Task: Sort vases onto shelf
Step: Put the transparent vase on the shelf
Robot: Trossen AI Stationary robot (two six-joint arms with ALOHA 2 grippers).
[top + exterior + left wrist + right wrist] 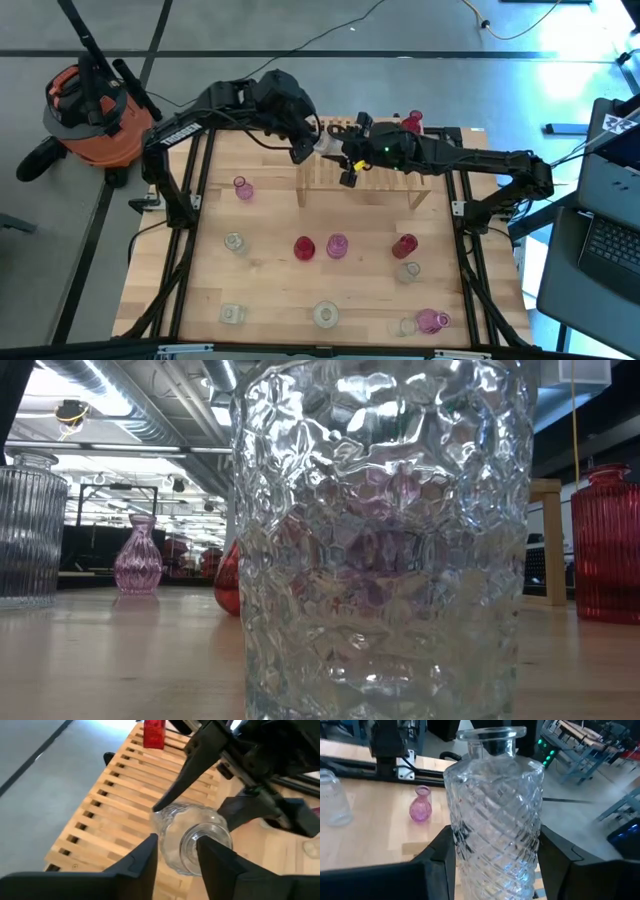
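Note:
A clear cut-glass vase hangs over the left end of the slatted wooden shelf, with my right gripper shut on its body. My left gripper is open at the vase's mouth. One of its fingertips stands in front of the opening and the other beside the neck. A red vase stands on the shelf's far tier. Several more red, pink and clear vases stand on the table in front of the shelf. My right gripper pinches the vase's patterned body between its two fingers, which lie across it. It comes from the table's right, slanting slightly down. The vase is clear of the shelf, mouth toward my left gripper. My left gripper: I cannot tell whether its fingers touch the vase.
On the table stand a pink vase, a red one, a pink one, a red one and several clear ones along the near edge, one right in front of the low camera. An orange vacuum stands off the table's left.

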